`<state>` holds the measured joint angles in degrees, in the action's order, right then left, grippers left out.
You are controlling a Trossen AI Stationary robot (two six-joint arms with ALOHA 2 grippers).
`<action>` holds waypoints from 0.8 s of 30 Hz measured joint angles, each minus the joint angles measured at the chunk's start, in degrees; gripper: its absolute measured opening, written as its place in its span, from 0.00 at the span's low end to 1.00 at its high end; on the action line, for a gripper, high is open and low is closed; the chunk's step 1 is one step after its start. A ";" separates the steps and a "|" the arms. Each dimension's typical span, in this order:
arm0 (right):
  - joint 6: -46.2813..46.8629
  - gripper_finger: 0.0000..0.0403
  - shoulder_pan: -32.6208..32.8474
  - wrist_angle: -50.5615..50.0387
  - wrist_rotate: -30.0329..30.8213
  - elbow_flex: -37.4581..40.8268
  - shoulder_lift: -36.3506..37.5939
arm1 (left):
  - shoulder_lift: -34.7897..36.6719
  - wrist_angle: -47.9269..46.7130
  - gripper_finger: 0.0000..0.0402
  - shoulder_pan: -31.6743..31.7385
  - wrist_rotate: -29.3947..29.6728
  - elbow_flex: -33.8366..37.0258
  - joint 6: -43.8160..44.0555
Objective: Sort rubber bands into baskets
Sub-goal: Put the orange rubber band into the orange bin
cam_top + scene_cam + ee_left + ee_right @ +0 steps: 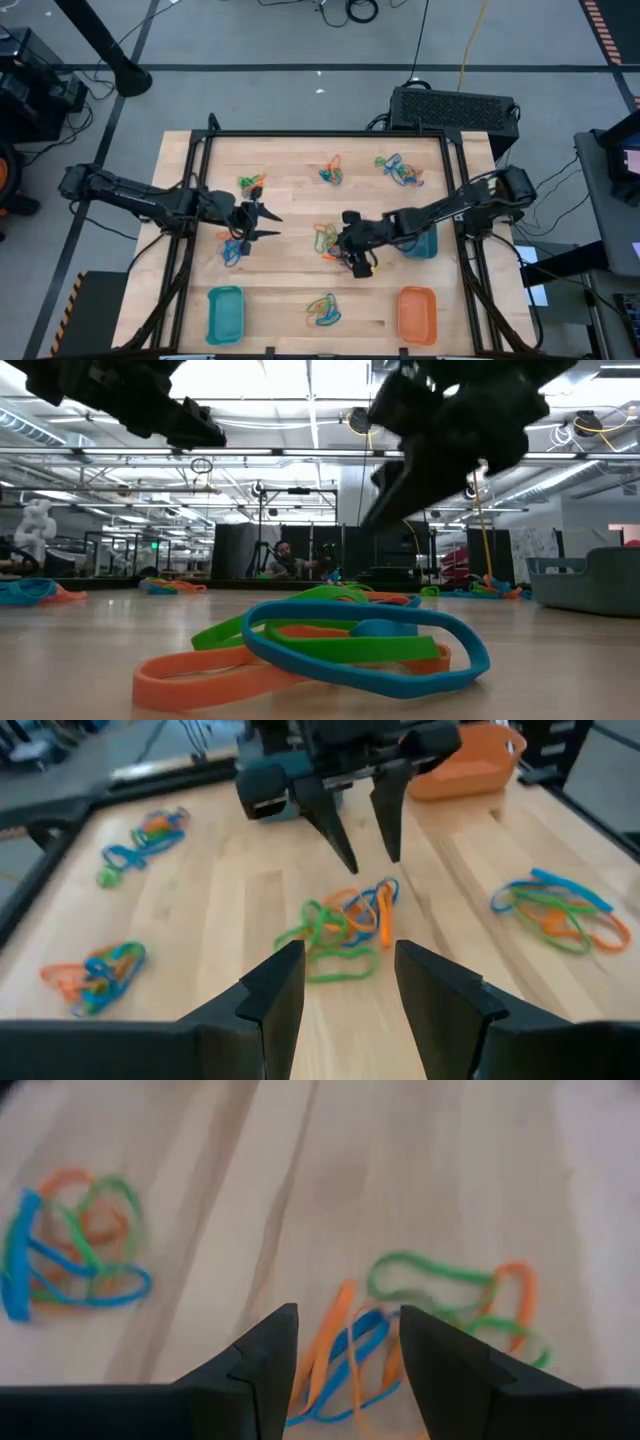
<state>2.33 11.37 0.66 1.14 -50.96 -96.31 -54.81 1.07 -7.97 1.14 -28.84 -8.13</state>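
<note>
Wood table (pixel 290 290), 3 baskets (pixel 225 312) w/ nothing inside, both pincers (pixel 352 258) spread, gripping nothing

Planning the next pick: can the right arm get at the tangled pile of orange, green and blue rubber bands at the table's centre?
Probably yes. The right gripper hovers just beside the central rubber band pile, jaws open, with bare wooden table around it and nothing between.

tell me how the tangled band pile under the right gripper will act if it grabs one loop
Probably floppy: the loops in the pile lie flat in loose bends. Since they overlap and cross, pinching one band would likely drag its neighbours along. They look thin and light, so the open right gripper may slide them across the table rather than catch one cleanly.
</note>
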 joint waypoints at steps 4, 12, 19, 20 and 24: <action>0.01 0.42 0.37 -1.13 0.03 0.01 -3.32 | -2.31 -0.16 0.41 -0.05 -2.18 0.00 0.10; 1.44 0.42 0.17 -3.00 0.08 0.00 -2.72 | -3.62 0.59 0.41 0.02 -2.29 0.00 -0.16; 1.42 0.37 -0.98 -5.30 0.11 0.02 -4.36 | -3.61 1.43 0.41 0.00 -2.30 0.00 0.15; 1.30 0.36 -1.07 -5.28 0.14 0.02 -4.67 | -3.60 1.41 0.41 0.00 -2.32 0.00 0.23; 0.53 0.32 -1.31 -5.58 0.07 0.02 -4.94 | -3.60 1.19 0.41 0.00 -2.38 0.00 0.28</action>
<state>2.86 10.07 -4.93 1.21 -50.94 -101.25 -58.41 2.26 -7.97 -1.23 -28.84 -7.85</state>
